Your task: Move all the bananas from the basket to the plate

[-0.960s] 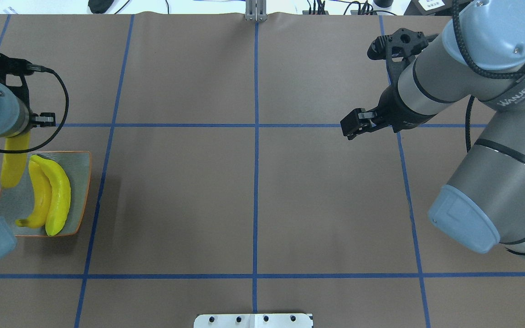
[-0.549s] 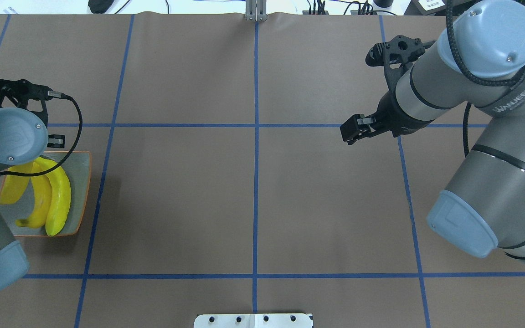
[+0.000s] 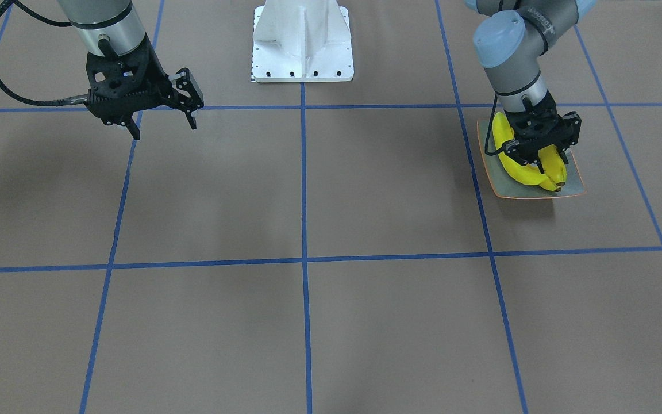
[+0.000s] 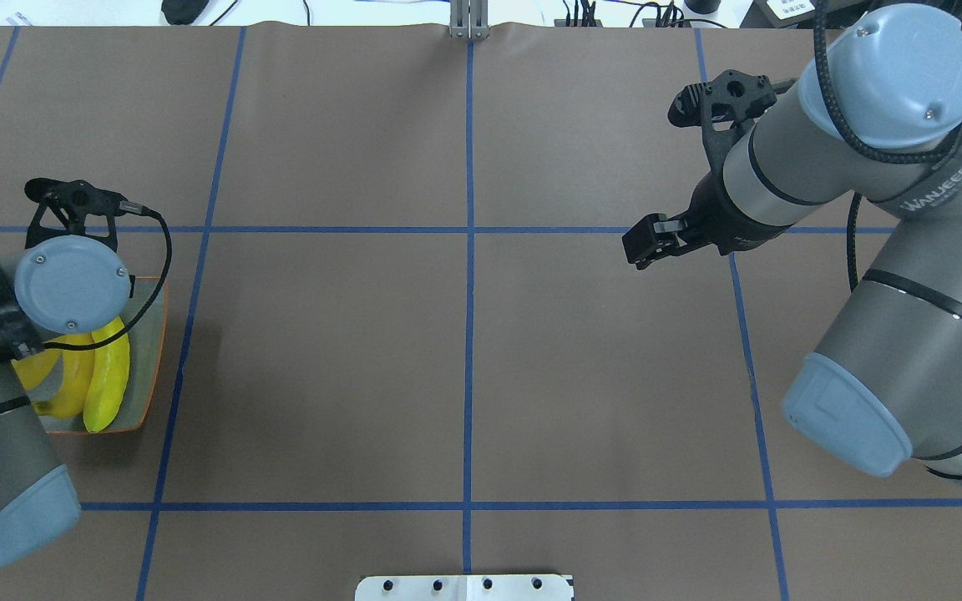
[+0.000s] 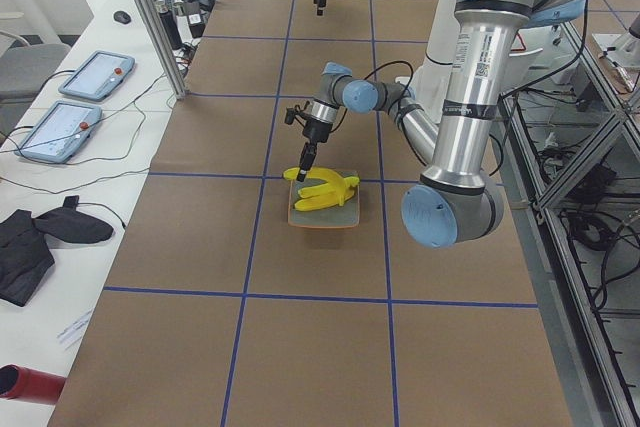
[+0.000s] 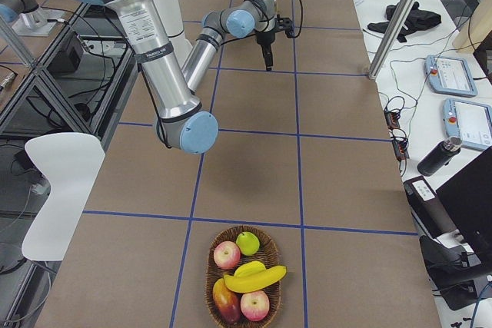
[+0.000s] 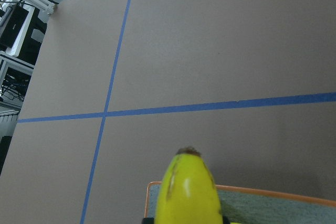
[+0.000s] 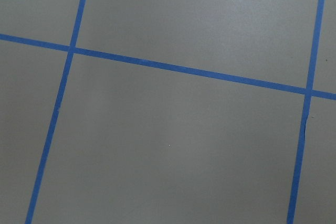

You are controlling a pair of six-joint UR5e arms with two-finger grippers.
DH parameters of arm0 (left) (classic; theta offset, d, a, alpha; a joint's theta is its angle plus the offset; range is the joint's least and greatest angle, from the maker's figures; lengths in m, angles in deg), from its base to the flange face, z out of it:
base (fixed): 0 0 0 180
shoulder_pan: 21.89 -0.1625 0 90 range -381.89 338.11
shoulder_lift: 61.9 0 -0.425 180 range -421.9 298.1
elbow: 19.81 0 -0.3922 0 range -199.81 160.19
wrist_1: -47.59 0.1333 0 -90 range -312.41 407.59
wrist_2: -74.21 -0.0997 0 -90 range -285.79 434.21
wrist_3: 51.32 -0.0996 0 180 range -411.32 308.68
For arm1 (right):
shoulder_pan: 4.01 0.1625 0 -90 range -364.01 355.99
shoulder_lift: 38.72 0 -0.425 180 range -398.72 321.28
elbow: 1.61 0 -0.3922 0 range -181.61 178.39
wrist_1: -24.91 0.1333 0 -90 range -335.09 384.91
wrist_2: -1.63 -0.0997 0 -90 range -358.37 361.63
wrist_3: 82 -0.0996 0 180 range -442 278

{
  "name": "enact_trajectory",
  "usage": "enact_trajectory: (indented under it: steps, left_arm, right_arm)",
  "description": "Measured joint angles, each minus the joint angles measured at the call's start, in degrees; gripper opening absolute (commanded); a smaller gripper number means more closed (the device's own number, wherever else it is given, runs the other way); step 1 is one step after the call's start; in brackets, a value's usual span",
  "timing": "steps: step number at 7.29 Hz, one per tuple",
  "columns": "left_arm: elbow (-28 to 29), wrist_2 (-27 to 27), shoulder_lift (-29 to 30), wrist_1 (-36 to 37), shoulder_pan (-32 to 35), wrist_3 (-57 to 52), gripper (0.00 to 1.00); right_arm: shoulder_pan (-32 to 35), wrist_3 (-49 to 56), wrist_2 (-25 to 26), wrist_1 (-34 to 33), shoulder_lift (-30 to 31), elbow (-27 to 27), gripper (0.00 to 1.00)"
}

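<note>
Bananas (image 4: 109,380) lie on the plate (image 3: 506,187) at the robot's left end of the table (image 4: 322,359). In the overhead view we count three yellow shapes there, side by side and touching. The left arm's wrist covers their far halves in that view and hides the left gripper (image 3: 532,160) almost altogether.

The front-facing view supplies what the overhead lacks: that gripper stands directly over the plate, fingers pointing down among the fruit.

The left wrist camera shows the grasp itself. The gripped banana (image 7: 189,192) fills the bottom centre of its frame, dark tip forward, with a dark finger edge tight against each flank. We record these jaws as pinching it. The plate's orange rim runs just behind that tip. From the left-end camera this banana appears to rest on the plate against the others.

The right gripper (image 3: 164,123) hangs well apart over bare table, jaws spread with nothing between them. Its wrist camera shows only the brown surface crossed by blue tape lines (image 8: 184,69).

The right-end camera shows the basket (image 6: 209,289) up close, at the table's near end in that view. Two bananas lie in it among apples (image 6: 227,253) and other fruit. Neither the overhead nor the front-facing view takes the basket in.
</note>
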Motion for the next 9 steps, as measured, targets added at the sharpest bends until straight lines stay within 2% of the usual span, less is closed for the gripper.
enact_trajectory:
  steps: [3,4,5,6,9]
  left_arm:
    - [3.37,-1.53,1.35,-0.14,-2.22,0.08,0.0]
    - [3.55,-1.71,1.49,-0.15,-2.45,-0.03,0.47]
    - [3.7,-1.73,1.69,-0.15,-2.56,-0.25,0.82]
    - [3.91,-1.71,1.94,-0.17,-2.62,-0.48,1.0]
    - [4.18,-1.6,2.71,-0.18,-2.64,-0.88,1.0]
  right_arm:
    - [-0.22,0.02,-0.04,0.06,0.33,-0.06,0.99]
    - [-0.24,0.04,-0.04,0.08,0.39,-0.05,0.99]
    - [-0.29,0.05,-0.06,0.08,0.42,-0.02,0.99]
    - [-0.32,0.06,-0.08,0.09,0.44,0.01,0.99]
    - [-0.42,0.06,-0.09,0.09,0.43,0.07,0.99]
